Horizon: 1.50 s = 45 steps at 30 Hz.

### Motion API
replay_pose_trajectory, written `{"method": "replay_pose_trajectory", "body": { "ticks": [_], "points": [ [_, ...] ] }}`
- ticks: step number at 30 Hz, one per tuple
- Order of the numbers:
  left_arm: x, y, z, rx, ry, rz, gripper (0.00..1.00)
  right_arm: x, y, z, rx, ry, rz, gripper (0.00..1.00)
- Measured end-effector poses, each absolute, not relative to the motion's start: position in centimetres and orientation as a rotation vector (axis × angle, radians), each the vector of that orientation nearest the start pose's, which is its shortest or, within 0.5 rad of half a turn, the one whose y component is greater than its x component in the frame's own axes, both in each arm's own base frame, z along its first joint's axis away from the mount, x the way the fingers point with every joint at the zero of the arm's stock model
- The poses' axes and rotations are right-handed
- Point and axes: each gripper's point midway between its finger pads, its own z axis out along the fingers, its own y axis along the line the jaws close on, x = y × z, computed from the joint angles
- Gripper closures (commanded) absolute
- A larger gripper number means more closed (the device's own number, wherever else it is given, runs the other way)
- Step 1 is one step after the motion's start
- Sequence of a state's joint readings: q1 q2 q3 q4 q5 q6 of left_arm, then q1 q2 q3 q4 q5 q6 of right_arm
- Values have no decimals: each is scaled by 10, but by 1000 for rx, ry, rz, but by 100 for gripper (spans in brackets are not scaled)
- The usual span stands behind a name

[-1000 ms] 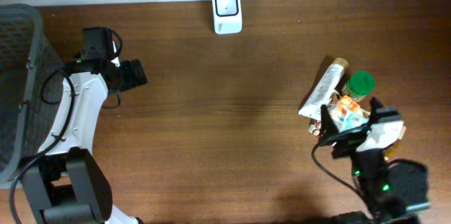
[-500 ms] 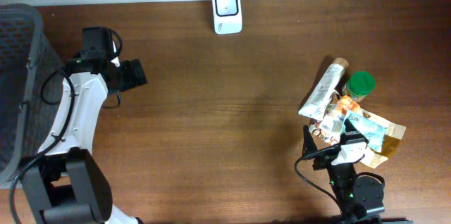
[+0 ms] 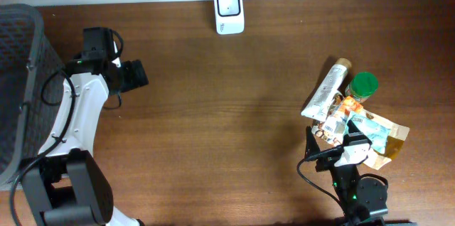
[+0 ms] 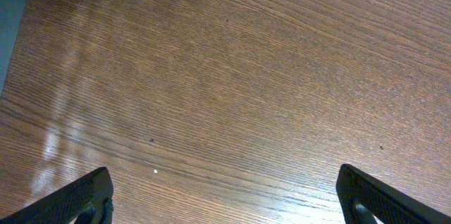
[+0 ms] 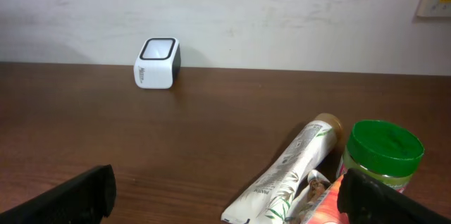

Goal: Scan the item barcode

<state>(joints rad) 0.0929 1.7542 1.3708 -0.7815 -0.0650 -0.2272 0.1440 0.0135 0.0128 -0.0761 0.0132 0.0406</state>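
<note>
The right claw [image 5: 229, 199] and left claw [image 4: 225, 199] are seen spread wide, nothing gripped. The tube [image 3: 325, 91], well right of the scanner [image 3: 229, 11], is found just ahead of the right claw (much the nearer), long axis running away from it.

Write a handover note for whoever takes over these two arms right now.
Left gripper: open, empty, over bare table near the basket.
Right gripper: open, empty, at the near side of the item pile.
Items: tube, green-lidded jar and packets heaped on the right; scanner at the far edge, middle.
Done: nothing picked or scanned.
Left: grasp one item, show its barcode to the scanner.
</note>
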Motion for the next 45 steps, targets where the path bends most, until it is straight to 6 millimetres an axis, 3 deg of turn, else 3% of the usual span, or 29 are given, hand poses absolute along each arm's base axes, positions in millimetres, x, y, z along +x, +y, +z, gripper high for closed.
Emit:
{"method": "replay_pose_trajectory", "body": {
  "ticks": [3, 5, 7, 9, 10, 12, 16, 18, 22, 27, 33, 35, 45],
  "points": [
    [410, 49, 111, -453, 2695, 51, 1, 244, 33, 158, -75, 1648, 130, 2],
    [399, 47, 114, -446, 2684, 49, 1, 244, 33, 158, -75, 1647, 130, 2],
    [364, 39, 123, -426, 2679, 49, 1, 244, 33, 158, -75, 1646, 130, 2],
    [340, 28, 147, -382, 2598, 28, 1, 244, 34, 159, -77, 1645, 132, 2],
    [329, 25, 152, -372, 2578, 22, 1, 244, 34, 159, -77, 1645, 133, 2],
    [289, 27, 150, -373, 2542, 51, 1, 244, 34, 159, -77, 1644, 133, 2],
    [290, 32, 176, -331, 2198, 49, 1, 244, 34, 159, -76, 1644, 133, 2],
    [280, 23, 189, -159, 1985, 50, 1, 244, 34, 159, -77, 1644, 133, 2],
    [259, 10, 177, 87, 1830, 119, 1, 244, 34, 159, -77, 1644, 133, 2],
    [255, 6, 172, 176, 1677, 185, 1, 244, 34, 159, -77, 1644, 133, 2],
    [250, 6, 167, 182, 1624, 202, 1, 244, 34, 159, -77, 1644, 133, 1],
    [246, 7, 157, 184, 1653, 205, 1, 244, 34, 159, -78, 1644, 132, 2],
    [246, 7, 158, 181, 1646, 208, 1, 244, 34, 159, -77, 1644, 133, 2]
  ]
}}
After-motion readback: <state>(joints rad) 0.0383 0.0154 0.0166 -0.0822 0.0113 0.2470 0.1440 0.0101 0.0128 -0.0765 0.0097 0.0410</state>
